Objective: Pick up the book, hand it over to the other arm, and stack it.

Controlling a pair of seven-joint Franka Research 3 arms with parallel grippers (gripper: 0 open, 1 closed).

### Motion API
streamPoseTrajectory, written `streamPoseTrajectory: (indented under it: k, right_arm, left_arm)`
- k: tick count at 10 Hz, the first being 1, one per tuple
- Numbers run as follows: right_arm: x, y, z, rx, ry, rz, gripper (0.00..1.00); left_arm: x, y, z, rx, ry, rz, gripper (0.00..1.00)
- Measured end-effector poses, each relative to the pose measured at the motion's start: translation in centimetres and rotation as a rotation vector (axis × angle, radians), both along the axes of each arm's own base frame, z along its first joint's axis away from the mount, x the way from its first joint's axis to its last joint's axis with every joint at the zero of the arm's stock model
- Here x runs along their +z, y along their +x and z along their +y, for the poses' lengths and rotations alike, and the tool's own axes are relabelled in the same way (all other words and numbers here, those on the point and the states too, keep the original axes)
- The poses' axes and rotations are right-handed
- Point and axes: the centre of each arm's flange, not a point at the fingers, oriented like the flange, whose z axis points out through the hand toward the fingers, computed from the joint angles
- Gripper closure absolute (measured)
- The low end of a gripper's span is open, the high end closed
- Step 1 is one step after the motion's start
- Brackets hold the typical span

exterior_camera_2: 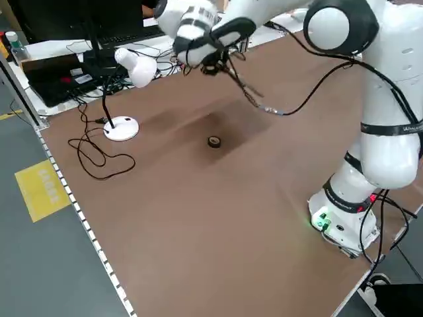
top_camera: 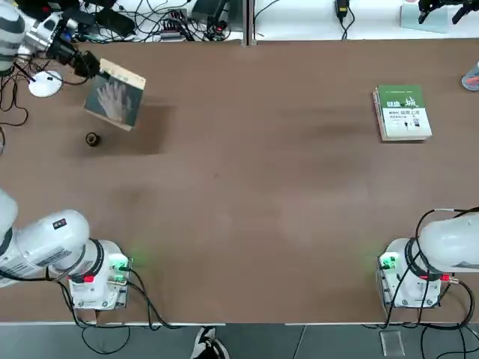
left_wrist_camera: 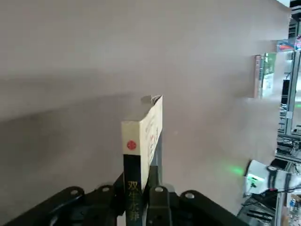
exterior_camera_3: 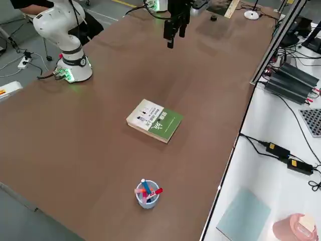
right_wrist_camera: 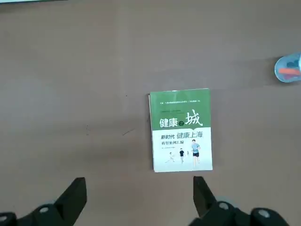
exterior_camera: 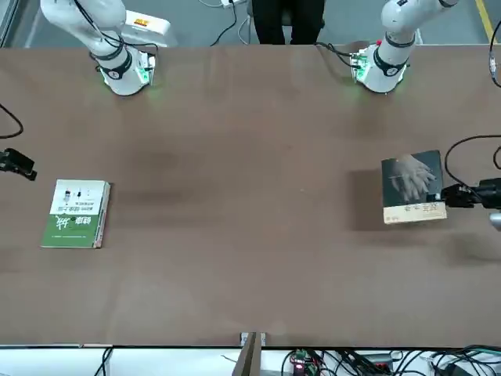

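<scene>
On the near side of the counter (top_camera: 247, 224), 2 arm bases are mounted, 1 left and 1 right. The right tool (right_wrist_camera: 140, 179) is positioned above the right side, fully open and unloaded. A black ring (top_camera: 93, 139) is located at far left. At far right, a green-and-white book (top_camera: 403, 113) is laid flat. At far left, the dark paperback (top_camera: 118, 96) is held raised and tilted, clamped between the 2 nearly closed fingers of the left tool (left_wrist_camera: 138, 175).

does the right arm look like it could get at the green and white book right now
Probably yes: its open gripper is empty, and nothing shows between it and the book.
</scene>
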Motion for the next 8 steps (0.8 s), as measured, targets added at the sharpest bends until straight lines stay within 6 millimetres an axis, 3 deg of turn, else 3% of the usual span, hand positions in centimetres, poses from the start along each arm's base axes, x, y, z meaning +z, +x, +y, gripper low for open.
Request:
streamPoseTrajectory:
  k: [4,8]
  right_arm:
    - [-0.3,0.1,-0.1,-0.001,0.001,0.007,0.00]
    - [-0.6,0.2,-0.1,-0.002,0.001,0.013,0.00]
  left_arm:
    - [4.9,1.7,-6.7,0.051,-0.007,0.065,0.96]
    - [8.9,2.0,-13.1,0.076,-0.020,0.123,0.99]
